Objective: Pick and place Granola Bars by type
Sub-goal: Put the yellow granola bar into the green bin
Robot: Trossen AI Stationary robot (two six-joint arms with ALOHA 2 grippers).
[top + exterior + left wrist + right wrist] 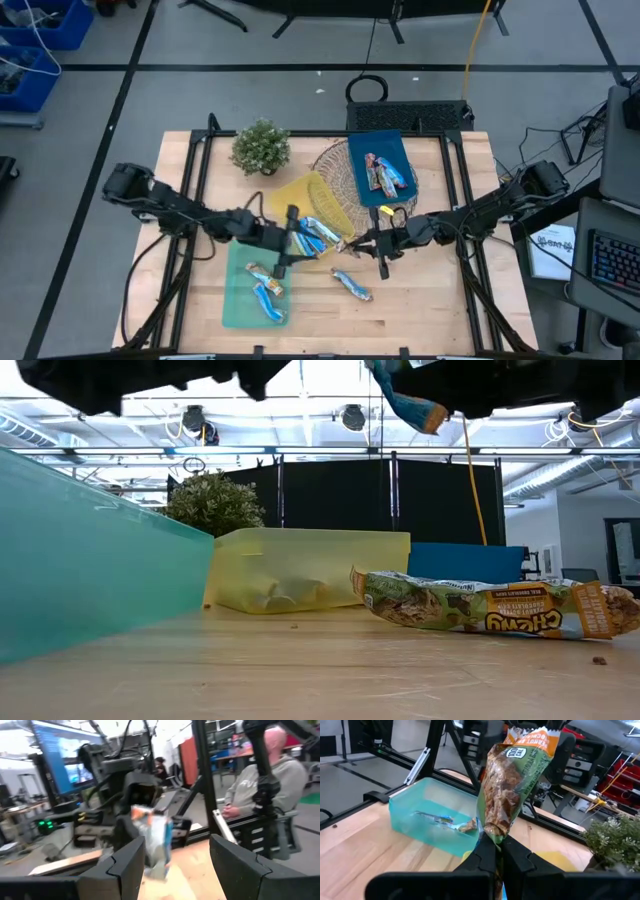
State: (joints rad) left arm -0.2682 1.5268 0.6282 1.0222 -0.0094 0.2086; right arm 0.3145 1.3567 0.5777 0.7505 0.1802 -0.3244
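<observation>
My right gripper (355, 243) is shut on a granola bar (320, 235), held up over the table's middle. The right wrist view shows its crinkly green-and-brown wrapper (512, 780) with an orange end. My left gripper (290, 240) stands open just left of that bar. In the left wrist view the bar (156, 840) shows ahead between the two fingers, and I cannot tell whether they touch it. Two bars lie in the green tray (240, 305). Another bar (352, 285) lies flat on the wood. The blue tray (358, 150) holds a few more. My right gripper pinches one end of the bar's wrapper (492, 832) between its two shut fingers. The fingers come level from the table's right side and lie along the bar. The bar sticks out past the fingertips toward the left gripper, clear of the table.
A yellow tray (300, 195) sits behind the grippers beside a wicker mat (335, 160) that lies under the blue tray. A small potted plant (262, 147) stands at the far left. Bare wood lies at the near right. A seated person (260, 785) shows beyond the table.
</observation>
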